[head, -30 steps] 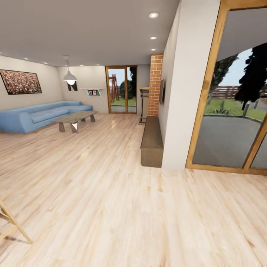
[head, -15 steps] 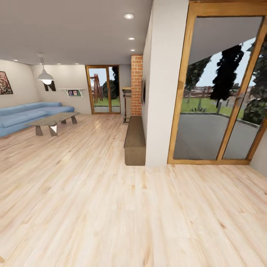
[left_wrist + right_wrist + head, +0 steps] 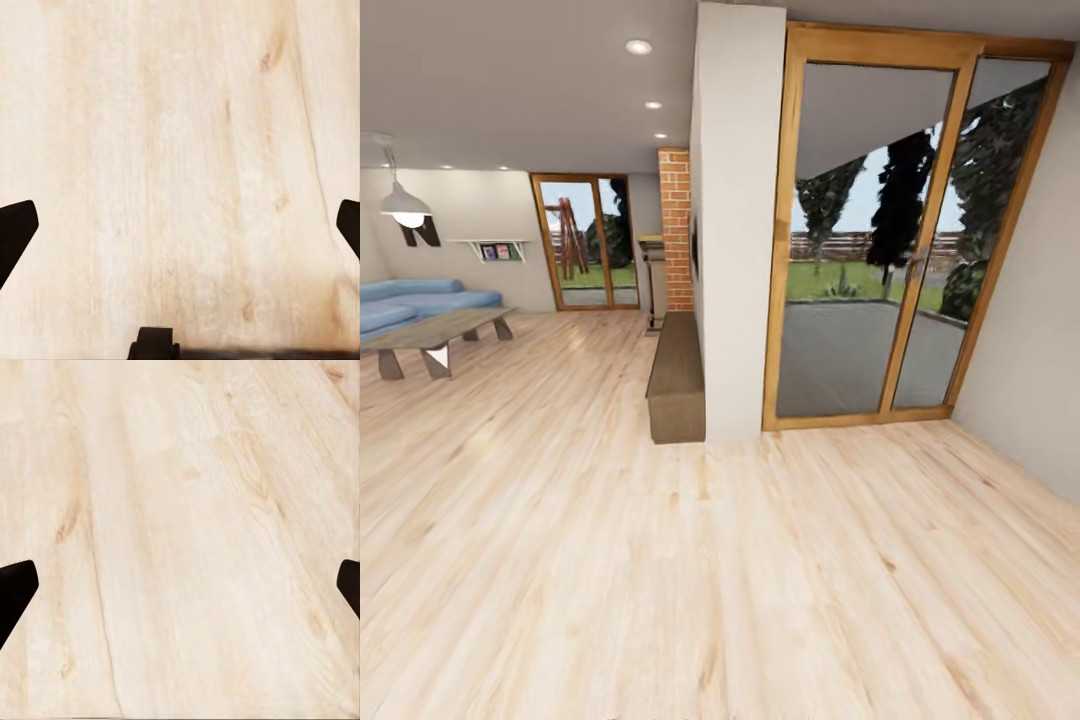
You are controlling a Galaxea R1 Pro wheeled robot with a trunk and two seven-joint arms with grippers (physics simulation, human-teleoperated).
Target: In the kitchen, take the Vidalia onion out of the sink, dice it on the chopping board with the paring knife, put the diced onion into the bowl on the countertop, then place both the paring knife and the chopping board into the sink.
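sofa (image 3: pixel 420 300) cut off | left jaws, right jaws: tips only, spread

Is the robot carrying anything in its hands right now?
Nothing. The left gripper and right gripper are open, with just the wooden floor between their fingers.

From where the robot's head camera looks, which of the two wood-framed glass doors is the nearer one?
The large glass door beside the white wall is nearer; the small glass door stands at the room's far end, left of the brick column.
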